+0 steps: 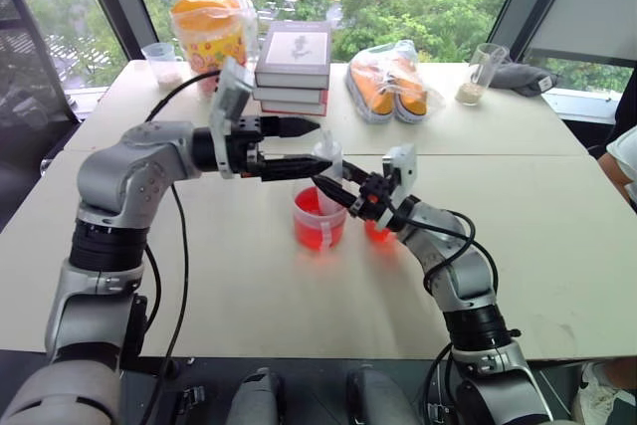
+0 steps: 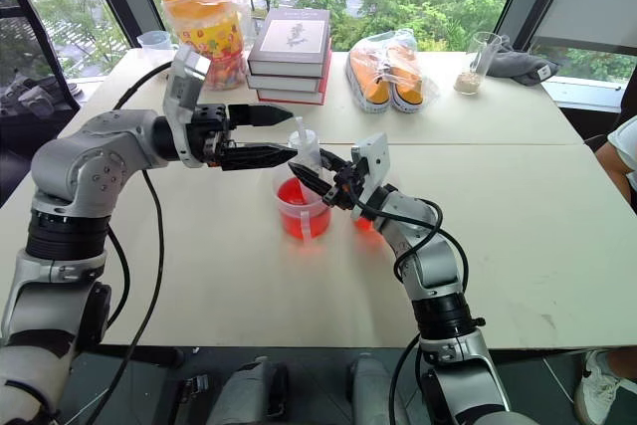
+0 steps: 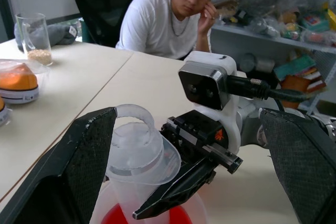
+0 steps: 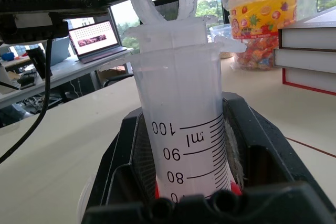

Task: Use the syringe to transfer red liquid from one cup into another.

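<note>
The right claw [image 2: 317,184] is clamped on the syringe [image 2: 303,151], which stands upright in the wider cup [image 2: 300,208] of red liquid [image 2: 297,221] mid-worktop [image 2: 518,236], far from every edge. The left claw [image 2: 281,134] hangs fully spread around the plunger ring, apparently not touching. Bare worktop lies nearer the robot. The right wrist view reads the barrel's markings (100, 90). The smaller cup [image 1: 377,231] sits below the right claw.

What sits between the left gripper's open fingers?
The syringe's ring-topped plunger, untouched, in the left wrist view; the right gripper clamps the barrel.
</note>
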`<control>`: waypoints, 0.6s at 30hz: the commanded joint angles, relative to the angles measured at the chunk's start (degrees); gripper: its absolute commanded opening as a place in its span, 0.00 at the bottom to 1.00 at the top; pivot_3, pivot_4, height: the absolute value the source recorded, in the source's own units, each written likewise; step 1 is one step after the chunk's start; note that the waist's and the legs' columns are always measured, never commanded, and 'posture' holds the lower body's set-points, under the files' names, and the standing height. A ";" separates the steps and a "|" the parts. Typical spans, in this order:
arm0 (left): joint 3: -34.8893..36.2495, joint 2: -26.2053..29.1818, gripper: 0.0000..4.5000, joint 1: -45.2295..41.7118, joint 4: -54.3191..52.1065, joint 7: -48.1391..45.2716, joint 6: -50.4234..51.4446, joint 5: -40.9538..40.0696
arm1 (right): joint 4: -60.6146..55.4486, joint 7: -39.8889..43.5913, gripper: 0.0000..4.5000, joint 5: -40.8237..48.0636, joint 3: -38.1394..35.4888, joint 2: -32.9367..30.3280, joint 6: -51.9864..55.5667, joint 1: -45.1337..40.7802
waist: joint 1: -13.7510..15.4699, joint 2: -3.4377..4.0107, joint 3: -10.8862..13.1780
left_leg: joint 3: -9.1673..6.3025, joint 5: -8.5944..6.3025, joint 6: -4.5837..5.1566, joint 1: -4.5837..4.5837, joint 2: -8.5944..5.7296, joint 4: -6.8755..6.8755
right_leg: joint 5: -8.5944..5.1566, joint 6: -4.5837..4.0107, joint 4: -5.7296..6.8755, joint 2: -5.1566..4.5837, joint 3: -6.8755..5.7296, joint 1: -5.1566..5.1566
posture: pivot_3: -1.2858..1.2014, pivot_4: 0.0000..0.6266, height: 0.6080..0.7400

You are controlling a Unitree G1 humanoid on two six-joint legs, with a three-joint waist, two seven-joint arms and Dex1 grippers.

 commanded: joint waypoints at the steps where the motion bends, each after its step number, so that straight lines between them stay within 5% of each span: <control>1: -0.26 -0.21 1.00 -0.67 -1.86 -0.83 0.39 -0.43 | -3.58 -0.30 0.31 0.55 -0.02 -0.50 -0.86 0.07 | 0.00 0.00 0.00 | 0.00 0.00 0.00 0.00 0.00 0.00 | 0.00 0.00 0.00 0.00 0.00 0.00 | 0.52 0.24 1.00; 13: -1.69 -5.08 1.00 -1.38 1.29 1.02 -1.75 2.20 | -6.19 -1.01 0.31 0.92 0.90 -1.09 0.73 0.49 | 0.10 0.00 0.00 | 0.00 0.00 0.00 0.00 0.00 0.01 | 0.00 0.00 0.00 0.00 0.00 0.00 | 0.52 0.24 1.00; 16: -1.07 -6.87 0.81 -2.35 3.29 1.99 -2.29 2.78 | -6.57 -1.02 0.31 0.98 1.24 -1.21 1.14 0.57 | 0.13 0.00 0.00 | 0.00 0.00 0.00 0.00 -0.01 0.01 | 0.00 0.00 -0.01 0.00 0.00 0.01 | 0.52 0.24 1.00; 18: -0.95 -7.16 0.60 -2.56 3.62 1.77 -2.44 2.80 | -6.76 -0.97 0.31 1.04 1.41 -1.35 1.37 0.64 | 0.09 0.00 0.00 | -0.01 0.00 0.00 0.00 -0.01 0.01 | 0.00 0.00 -0.01 0.00 0.00 0.01 | 0.52 0.24 1.00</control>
